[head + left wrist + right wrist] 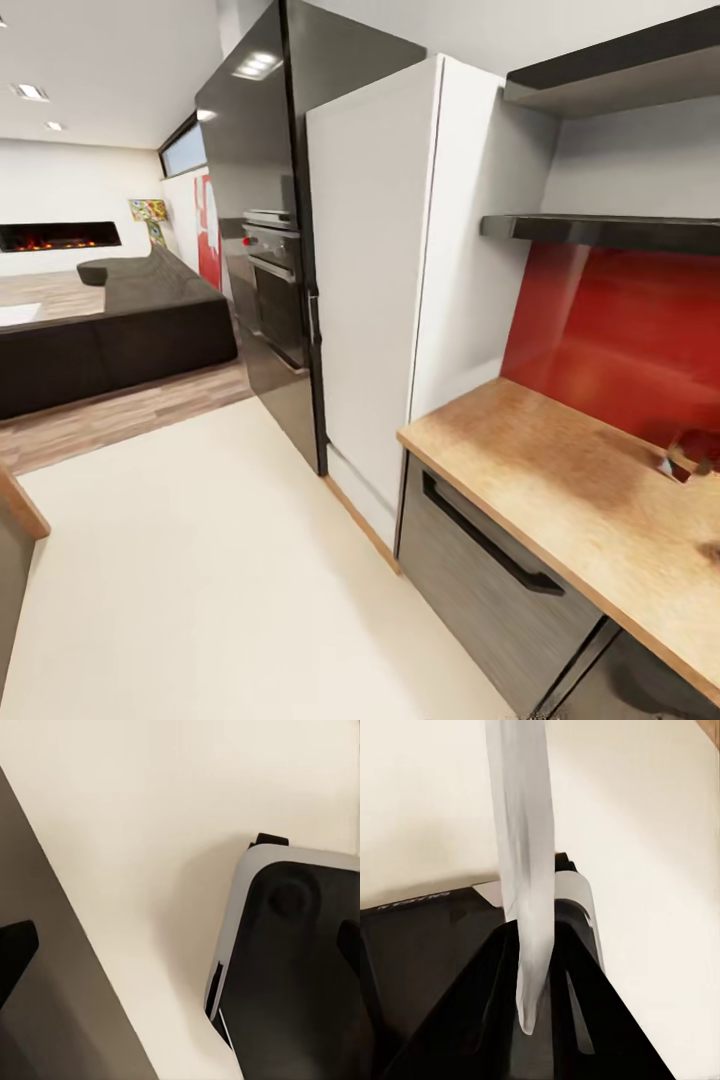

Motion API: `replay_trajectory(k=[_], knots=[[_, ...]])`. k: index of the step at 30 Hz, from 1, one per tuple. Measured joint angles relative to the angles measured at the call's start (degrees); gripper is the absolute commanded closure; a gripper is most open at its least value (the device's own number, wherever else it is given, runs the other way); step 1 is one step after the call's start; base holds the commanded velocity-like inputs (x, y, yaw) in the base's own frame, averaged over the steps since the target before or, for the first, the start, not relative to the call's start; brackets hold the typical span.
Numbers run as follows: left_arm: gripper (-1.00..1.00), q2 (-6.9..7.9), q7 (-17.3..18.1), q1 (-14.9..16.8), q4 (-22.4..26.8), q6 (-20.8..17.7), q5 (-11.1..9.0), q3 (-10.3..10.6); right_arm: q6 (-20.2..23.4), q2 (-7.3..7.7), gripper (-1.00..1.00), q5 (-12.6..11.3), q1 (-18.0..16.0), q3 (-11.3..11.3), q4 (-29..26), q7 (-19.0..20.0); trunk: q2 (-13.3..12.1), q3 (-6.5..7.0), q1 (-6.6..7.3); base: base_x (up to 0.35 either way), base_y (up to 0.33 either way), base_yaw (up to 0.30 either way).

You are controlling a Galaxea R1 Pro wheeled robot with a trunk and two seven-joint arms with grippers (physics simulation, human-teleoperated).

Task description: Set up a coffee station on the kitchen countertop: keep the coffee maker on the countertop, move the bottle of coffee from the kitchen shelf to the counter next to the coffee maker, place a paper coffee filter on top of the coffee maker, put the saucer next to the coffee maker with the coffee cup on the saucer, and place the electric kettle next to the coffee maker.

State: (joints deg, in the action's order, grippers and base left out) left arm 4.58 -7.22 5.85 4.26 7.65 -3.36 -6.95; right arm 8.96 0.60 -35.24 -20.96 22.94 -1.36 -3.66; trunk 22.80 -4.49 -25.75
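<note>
In the right wrist view my right gripper [531, 937] is shut on a thin white paper coffee filter [521, 832], which stands edge-on between the black fingers [480, 997] and sticks out well beyond them. Beneath it lie the robot's dark base and the cream floor. My left gripper [184, 941] is open, its black fingertips [16, 945] set wide apart above the floor and the base's grey-rimmed corner [247, 892]. The wooden countertop [560, 480] runs along the right of the head view, with two dark shelves [600, 230] above it.
A small blurred red and white object [690, 452] sits at the counter's far right, before the red backsplash [610, 320]. A white tall cabinet [380, 300] and a black oven unit [265, 290] stand left of the counter. A dark sofa [110, 330] lies beyond the cream floor [200, 560].
</note>
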Motion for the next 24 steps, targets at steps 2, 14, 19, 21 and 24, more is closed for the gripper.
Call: replay_trajectory(k=[2, 14, 19, 21, 24], knots=[[-1.0, -0.04, 0.04, 0.0, -0.06, -0.08, 0.01, 0.05, -0.06, 0.09, 1.0, -0.06, 0.29, -0.02, -0.01, -0.02, 0.0, 0.0, 0.0, 0.0, 0.0, -0.267], [-1.0, 0.16, 0.03, -0.17, -0.1, -0.15, -0.06, 0.08, -3.07, -0.47, 1.0, 0.11, 1.74, 0.09, 0.0, 0.19, 0.0, 0.0, 0.01, 0.024, 0.026, -0.267], [-1.0, 0.09, -0.03, -0.18, -0.04, -0.14, -0.07, 0.08, -3.06, -0.52, 1.0, 0.12, 2.03, 0.07, -0.01, 0.44, 0.0, 0.0, 0.02, 0.171, 0.22, -0.268], [-1.0, 0.04, -0.03, -0.18, -0.02, -0.14, -0.11, 0.06, -3.06, -0.52, 1.0, 0.12, 2.15, 0.07, -0.01, 0.47, 0.0, 0.0, 0.01, 0.086, 0.303, -0.268], [-1.0, 0.01, -0.04, -0.18, -0.01, -0.14, -0.07, 0.0, -3.09, -0.52, 1.0, 0.07, 2.24, 0.1, -0.02, 0.51, 0.0, 0.01, 0.0, 0.028, 0.327, -0.275]])
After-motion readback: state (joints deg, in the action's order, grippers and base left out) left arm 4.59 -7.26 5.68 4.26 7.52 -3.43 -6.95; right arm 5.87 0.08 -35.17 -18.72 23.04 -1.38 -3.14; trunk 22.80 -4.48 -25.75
